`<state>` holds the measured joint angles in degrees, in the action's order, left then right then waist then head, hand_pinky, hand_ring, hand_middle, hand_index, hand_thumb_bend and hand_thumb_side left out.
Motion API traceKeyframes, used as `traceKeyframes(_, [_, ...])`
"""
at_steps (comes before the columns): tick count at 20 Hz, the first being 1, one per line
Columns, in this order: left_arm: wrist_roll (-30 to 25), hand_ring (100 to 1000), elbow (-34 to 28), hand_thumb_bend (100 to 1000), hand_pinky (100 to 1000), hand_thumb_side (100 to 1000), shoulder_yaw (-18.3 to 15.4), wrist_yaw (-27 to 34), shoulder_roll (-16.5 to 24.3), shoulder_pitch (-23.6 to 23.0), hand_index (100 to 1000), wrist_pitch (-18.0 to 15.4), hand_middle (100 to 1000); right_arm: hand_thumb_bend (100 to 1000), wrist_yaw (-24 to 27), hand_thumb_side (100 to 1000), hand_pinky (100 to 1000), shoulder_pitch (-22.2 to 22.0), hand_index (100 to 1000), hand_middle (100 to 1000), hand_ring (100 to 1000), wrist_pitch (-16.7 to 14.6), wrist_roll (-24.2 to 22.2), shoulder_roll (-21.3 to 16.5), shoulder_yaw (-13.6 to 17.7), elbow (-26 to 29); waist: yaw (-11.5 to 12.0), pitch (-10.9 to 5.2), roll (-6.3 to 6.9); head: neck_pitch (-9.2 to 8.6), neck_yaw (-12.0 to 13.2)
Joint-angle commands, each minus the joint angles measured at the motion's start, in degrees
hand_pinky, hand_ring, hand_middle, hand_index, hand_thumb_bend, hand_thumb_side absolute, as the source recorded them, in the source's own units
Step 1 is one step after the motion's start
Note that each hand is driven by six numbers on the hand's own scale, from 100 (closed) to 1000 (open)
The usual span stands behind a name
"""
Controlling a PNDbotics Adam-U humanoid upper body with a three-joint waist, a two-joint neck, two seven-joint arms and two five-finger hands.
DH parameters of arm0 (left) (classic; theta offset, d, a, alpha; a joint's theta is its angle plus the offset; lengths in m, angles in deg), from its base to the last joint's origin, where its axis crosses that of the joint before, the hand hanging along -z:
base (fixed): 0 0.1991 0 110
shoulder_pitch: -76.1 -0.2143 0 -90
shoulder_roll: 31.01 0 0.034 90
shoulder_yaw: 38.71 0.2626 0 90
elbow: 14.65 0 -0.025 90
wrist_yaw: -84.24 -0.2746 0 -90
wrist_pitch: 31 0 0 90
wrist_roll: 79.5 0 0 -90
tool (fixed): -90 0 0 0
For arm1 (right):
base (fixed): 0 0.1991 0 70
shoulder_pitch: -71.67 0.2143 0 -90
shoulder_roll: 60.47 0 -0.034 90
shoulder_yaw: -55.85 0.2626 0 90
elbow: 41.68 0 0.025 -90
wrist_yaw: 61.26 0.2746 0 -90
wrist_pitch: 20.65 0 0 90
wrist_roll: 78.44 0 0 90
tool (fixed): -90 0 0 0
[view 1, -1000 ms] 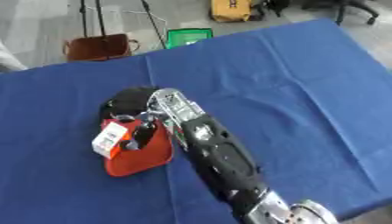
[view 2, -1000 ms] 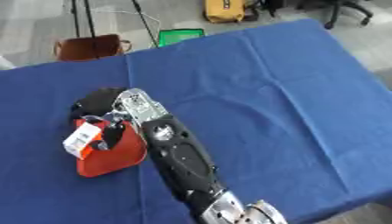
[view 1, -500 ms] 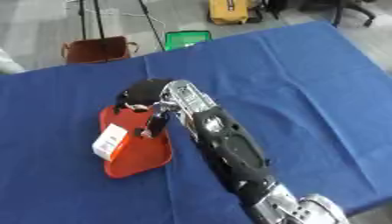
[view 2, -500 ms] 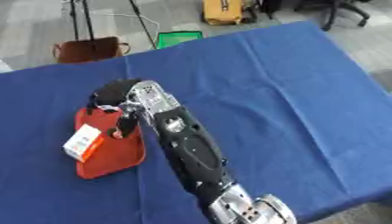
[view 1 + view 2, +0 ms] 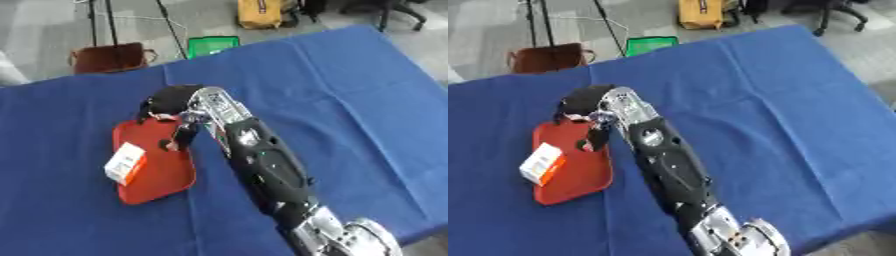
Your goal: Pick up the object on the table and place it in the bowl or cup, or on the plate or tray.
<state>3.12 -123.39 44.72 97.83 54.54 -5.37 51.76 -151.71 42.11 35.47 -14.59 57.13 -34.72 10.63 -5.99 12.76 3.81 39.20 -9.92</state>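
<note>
Now box (image 5: 125, 162) lies apart from robot hand (image 5: 175, 102).

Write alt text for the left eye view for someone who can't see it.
A small white and orange box lies on a red tray on a blue-covered table. The robot's right hand hangs over the tray's far end, fingers pointing down, holding nothing.

A red tray (image 5: 579, 175) lies on the blue desk (image 5: 780, 100) at 9 o'clock. A white-and-orange box (image 5: 542, 164) rests on its left edge. The right hand (image 5: 592, 107) hangs over the tray's top, fingers (image 5: 588, 142) pointing down, apart from the box.
</note>
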Motion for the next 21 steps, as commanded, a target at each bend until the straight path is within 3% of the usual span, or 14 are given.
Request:
traceKeyframes(1, [0.09,867,-0.66,312,651,1000,-0.42,0.17,0.9,0.31,845,-0.12,782,218,2.55,357,877,1.26,863,787,782,1.04,4.75,-2.02,1.01,4.34,-0.12,-1.43,0.03,-0.64,0.26])
traceKeyframes(5, [0.19,868,-0.64,311,651,1000,-0.47,0.18,0.96,0.28,845,-0.14,783,178,7.49,355,844,0.3,853,779,743,4.17,11.52,-4.11,2.18,6.91,-0.28,-1.54,0.04,-0.68,0.65])
traceKeyframes(6, [0.21,869,-0.64,310,651,1000,-0.48,0.19,0.97,0.26,846,-0.15,784,100,8.4,389,822,0.18,847,774,716,4.85,12.53,-4.43,2.3,7.22,-0.31,-1.59,0.07,-0.69,0.71])
traceKeyframes(9, [0.36,869,-0.65,308,651,1000,-0.55,0.23,1.05,0.17,847,-0.22,787,100,12.84,426,784,-0.72,834,759,668,8.08,17.12,-5.58,3.64,9.5,-0.38,-1.79,0.24,-0.81,0.84])
traceKeyframes(10, [0.4,869,-0.66,308,651,1000,-0.56,0.26,1.09,0.16,847,-0.24,787,100,14.73,618,762,-1.1,829,761,642,9.28,18.53,-5.86,3.9,10.22,-0.37,-1.83,0.29,-0.84,0.8])
traceKeyframes(11, [0.49,870,-0.67,303,651,1000,-0.58,0.31,1.12,0.14,854,-0.27,790,100,17.2,448,742,-1.61,830,750,634,10.58,20.06,-6.15,4.31,11.26,-0.35,-2.03,0.34,-0.79,0.78])
traceKeyframes(21, [2.78,885,-0.83,283,650,997,-1.49,1.11,1.67,-0.23,921,-0.74,817,100,28.35,541,680,-4.48,845,769,607,16.14,23.22,-8.09,4.06,18.43,0.21,-3.41,0.38,-0.94,0.78])
